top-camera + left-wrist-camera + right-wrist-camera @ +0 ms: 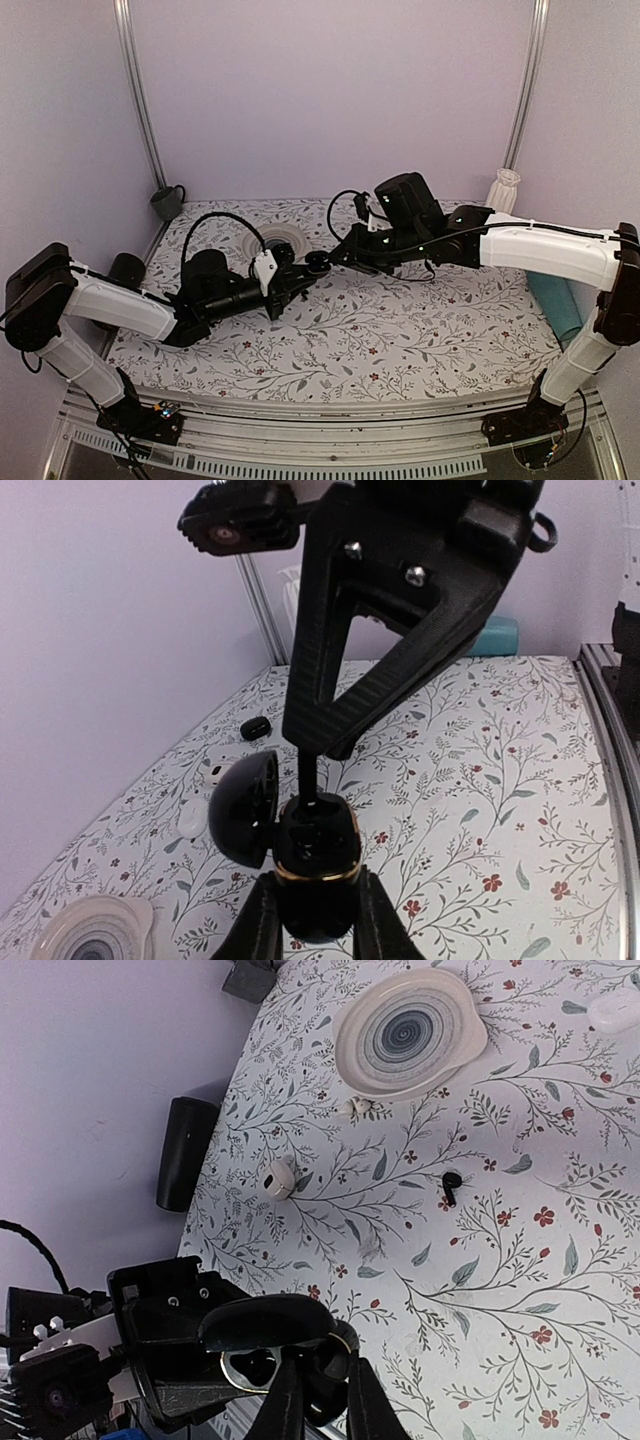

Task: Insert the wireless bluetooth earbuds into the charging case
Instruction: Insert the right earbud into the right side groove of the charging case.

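Observation:
My left gripper (316,885) is shut on the charging case (318,855), a black case with a gold rim, held above the table with its lid (243,805) swung open to the left. My right gripper (325,1385) comes down onto the open case (250,1365), shut on a small black earbud (330,1380) at the case's mouth. Its fingertips (305,780) touch the top of the case. The second black earbud (450,1188) lies on the floral cloth. In the top view both grippers meet mid-table, left (303,274) and right (332,262).
A swirl-patterned plate (408,1030) lies at the back. White earbuds (280,1178) and a white case (615,1008) lie on the cloth. A small black lump (256,727) and white oval cases (192,818) lie left. A black cylinder (185,1153) stands at the wall, a teal object (555,305) on the right.

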Available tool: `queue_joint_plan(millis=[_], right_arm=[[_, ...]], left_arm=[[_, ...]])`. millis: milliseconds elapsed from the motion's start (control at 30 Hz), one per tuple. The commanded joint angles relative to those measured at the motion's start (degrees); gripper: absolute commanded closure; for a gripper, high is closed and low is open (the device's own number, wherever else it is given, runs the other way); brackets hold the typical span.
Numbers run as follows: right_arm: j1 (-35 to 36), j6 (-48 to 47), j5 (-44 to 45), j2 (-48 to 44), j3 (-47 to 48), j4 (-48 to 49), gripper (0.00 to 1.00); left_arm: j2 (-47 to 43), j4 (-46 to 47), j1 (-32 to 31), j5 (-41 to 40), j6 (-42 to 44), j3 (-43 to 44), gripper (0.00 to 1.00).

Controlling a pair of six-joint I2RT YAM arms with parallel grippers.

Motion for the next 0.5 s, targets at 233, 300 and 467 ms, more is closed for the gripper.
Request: queue_joint_plan(millis=[233, 300, 467], right_arm=[[-0.2, 0.5, 0.4, 0.1, -0.4, 0.5, 0.92], [-0.3, 0.4, 0.3, 0.2, -0.4, 0.3, 0.92], [-0.2, 0.3, -0.4, 0.9, -0.3, 0.4, 0.92]], left_arm=[[-1.2, 2.9, -0.5, 0.8, 0.3, -0.2, 1.00], [-1.0, 3.3, -0.5, 0.7, 0.2, -0.2, 1.00], [-0.6, 4.1, -0.6, 0.7, 0.2, 0.2, 1.00]])
